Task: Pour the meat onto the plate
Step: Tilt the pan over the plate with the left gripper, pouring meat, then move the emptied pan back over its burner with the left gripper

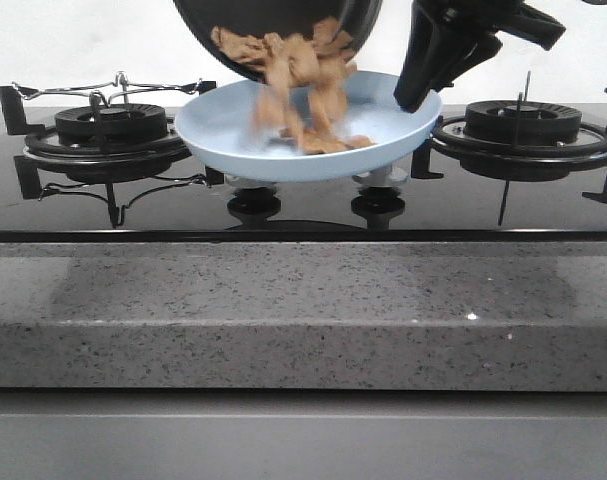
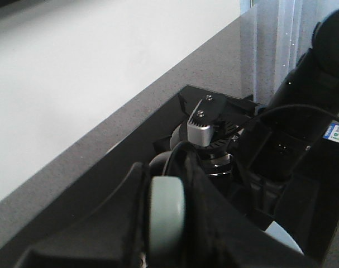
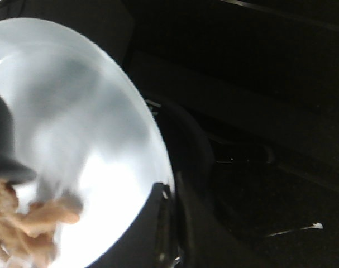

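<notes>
Step in hand: the pour itself. My left gripper is pinched on the pale handle of the frying pan, which hangs tilted above the plate, its lip over the plate's middle.

My right gripper: clamped on the plate's rim at its right edge, as far as the front and right wrist views let me judge, holding the plate raised over the stove between the two burners.

Meat: small flat orange-brown pieces. Part clings at the pan's lip, part is blurred in mid-fall, part already lies heaped on the plate below.

Next move, by my judgement: a steeper tilt to free the clinging pieces, plate kept level under the stream.
</notes>
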You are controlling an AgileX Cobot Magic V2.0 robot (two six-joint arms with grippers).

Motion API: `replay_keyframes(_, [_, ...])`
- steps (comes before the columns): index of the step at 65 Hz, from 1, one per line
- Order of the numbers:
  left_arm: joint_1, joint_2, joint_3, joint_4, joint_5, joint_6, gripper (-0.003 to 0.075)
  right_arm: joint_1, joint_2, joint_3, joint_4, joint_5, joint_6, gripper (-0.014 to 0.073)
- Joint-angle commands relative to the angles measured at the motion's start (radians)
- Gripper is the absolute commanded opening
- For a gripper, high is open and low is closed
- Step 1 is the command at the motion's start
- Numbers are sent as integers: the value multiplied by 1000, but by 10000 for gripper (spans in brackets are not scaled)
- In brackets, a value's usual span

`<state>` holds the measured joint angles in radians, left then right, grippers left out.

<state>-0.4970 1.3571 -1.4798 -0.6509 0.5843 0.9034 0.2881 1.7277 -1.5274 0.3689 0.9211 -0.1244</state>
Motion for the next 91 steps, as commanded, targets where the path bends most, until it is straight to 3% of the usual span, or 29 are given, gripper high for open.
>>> replay_keyframes(1, [-46, -54, -30, 58, -119, 1, -20, 1, -56, -24, 29, -33, -11, -61])
replay_keyframes(17, [-111, -65, -30, 225, -110, 1, -20, 1, -56, -24, 29, -33, -11, -61])
replay_keyframes(40, [-114, -65, -30, 229, -110, -1, -20, 1, -56, -24, 29, -33, -11, -61])
replay_keyframes(54, [-65, -65, -30, 195, -102, -132, -20, 1, -56, -24, 29, -33, -11, -61])
replay_keyframes(69, [189, -61, -28, -223, -35, -121, -20, 1, -56, -24, 29, -33, -11, -61])
replay_keyframes(80, [454, -16, -28, -649, 155, -97, -20, 1, -56, -24, 29, -33, -11, -61])
replay_keyframes(91, [677, 92, -28, -921, 326, -129, -20, 1, -56, -24, 29, -33, -11, -61])
